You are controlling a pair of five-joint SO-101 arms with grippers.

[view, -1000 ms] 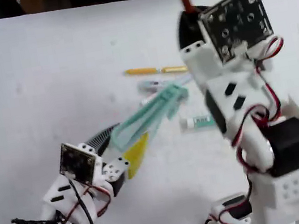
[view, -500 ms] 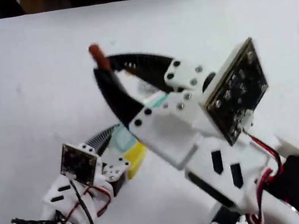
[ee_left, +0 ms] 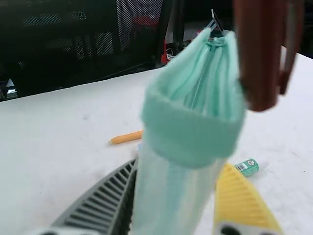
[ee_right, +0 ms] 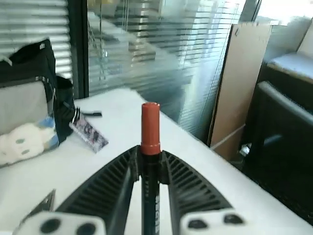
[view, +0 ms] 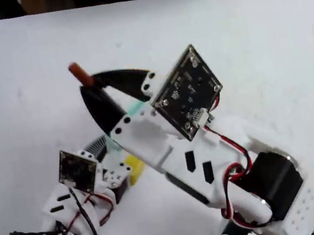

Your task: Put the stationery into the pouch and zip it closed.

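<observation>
My left gripper [view: 117, 155] is shut on the mint-green pouch [ee_left: 190, 122] and holds it tilted up off the table between a grey finger [ee_left: 105, 205] and a yellow finger [ee_left: 242, 205]. The pouch's upper end faces the camera in the left wrist view. My right gripper [view: 88, 85] is shut on a dark pen with a red-brown cap [ee_right: 150, 127]. In the high view the pen [view: 80, 75] points up and left, over the pouch [view: 135, 110], most of which the right arm hides. The cap [ee_left: 259, 54] hangs blurred right beside the pouch's upper end.
An orange pencil [ee_left: 126, 137] and a small green-capped tube [ee_left: 248, 167] lie on the white table [view: 29, 72] beyond the pouch. The right arm's body [view: 213, 162] crosses the middle of the table. Bare table spreads to the left and far side.
The right arm has swung from the back right to the left with the pen, ending over the pouch. The left arm has kept nearly still, holding the pouch.
</observation>
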